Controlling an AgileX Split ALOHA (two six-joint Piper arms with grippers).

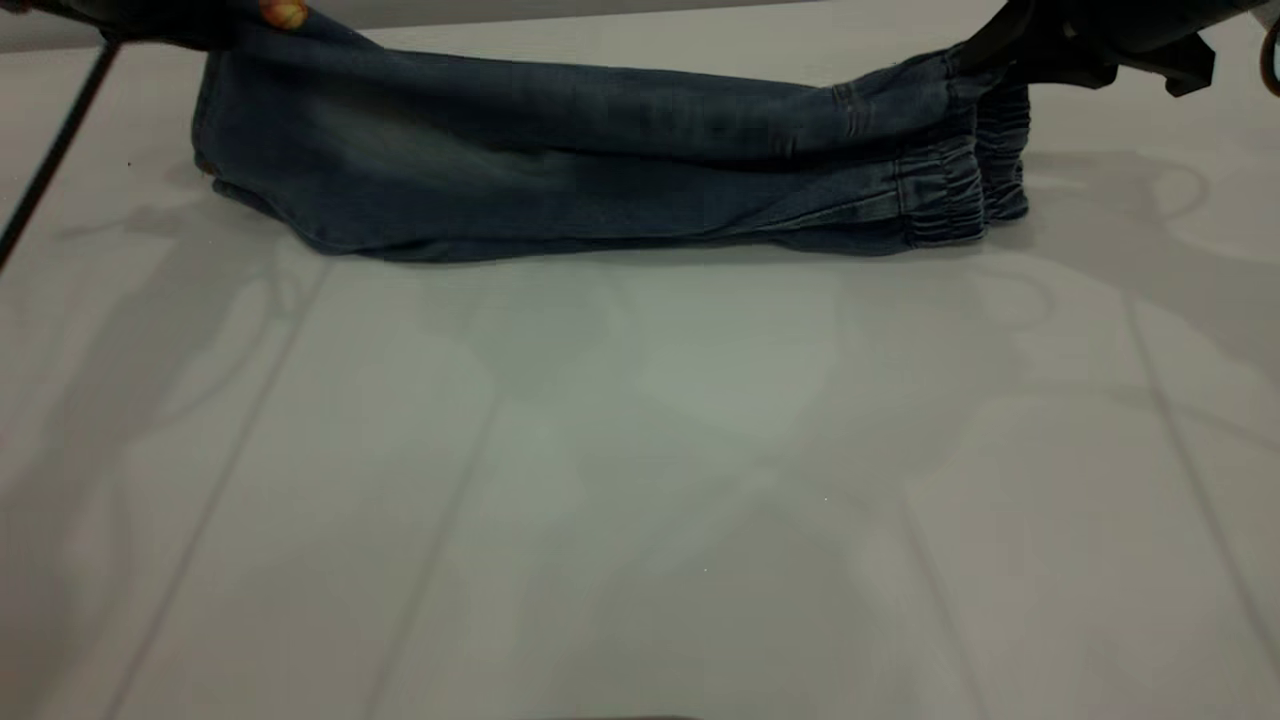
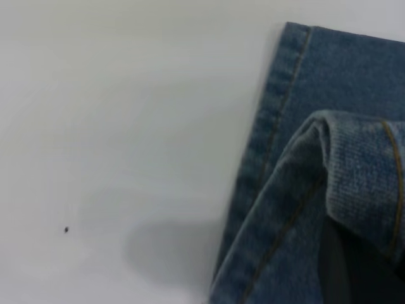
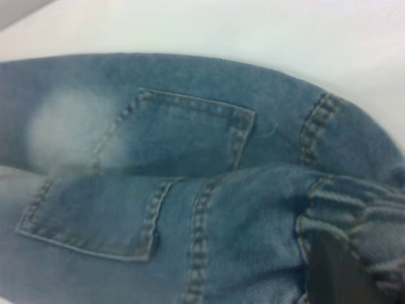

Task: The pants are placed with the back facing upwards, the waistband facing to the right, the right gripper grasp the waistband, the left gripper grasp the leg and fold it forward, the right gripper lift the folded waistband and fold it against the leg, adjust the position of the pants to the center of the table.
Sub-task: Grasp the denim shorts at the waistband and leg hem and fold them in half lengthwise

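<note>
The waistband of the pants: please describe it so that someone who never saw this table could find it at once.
On the white table lies one pair of blue denim pants, stretched along the far side. The waistband is their end at the exterior view's right, under the right gripper. Only it is gathered into tight ruffles; the rest is smooth denim.

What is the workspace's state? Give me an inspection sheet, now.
Surface: white table, faint seams and shadows.
Job's things: pants doubled lengthwise at the far side, waistband to the right, both ends raised.
Clutter: one dark speck.
Grippers: left pincer shut on the leg; right pincer shut on the waistband.
Cables: black cable slanting down beside the left pincer.
Surroundings: nothing seen.
</note>
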